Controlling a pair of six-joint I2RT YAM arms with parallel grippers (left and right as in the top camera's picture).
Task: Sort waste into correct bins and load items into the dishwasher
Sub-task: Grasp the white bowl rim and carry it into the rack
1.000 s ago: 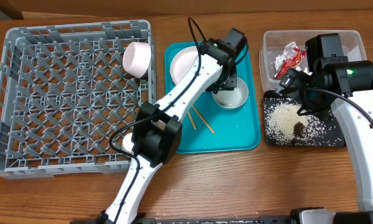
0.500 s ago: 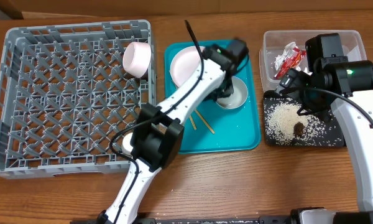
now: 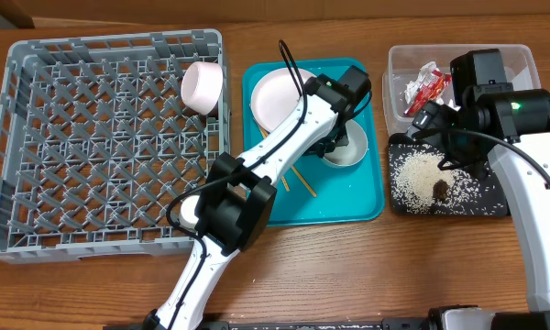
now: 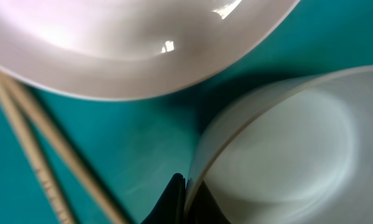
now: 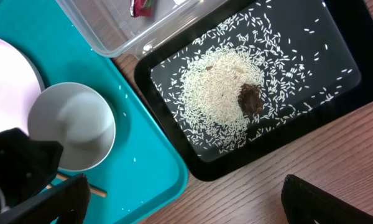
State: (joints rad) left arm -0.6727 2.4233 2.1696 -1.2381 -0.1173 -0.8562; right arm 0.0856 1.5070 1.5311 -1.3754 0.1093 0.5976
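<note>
Step in hand, my guess: carry bowl (image 3: 346, 147) from teal tray (image 3: 367, 206) to grey rack (image 3: 82, 137) at left. Lift straight up first, keep bowl level, clear plate (image 3: 273, 96) and chopsticks (image 3: 298, 179) just beside it, then swing left over rack wall. My left end effector (image 4: 185, 199) pinched tight on bowl's thin rim, one finger each side. Right end effector (image 5: 180, 205) spread wide, empty, hanging over black tray (image 5: 336, 99) of rice (image 5: 214, 87).
</note>
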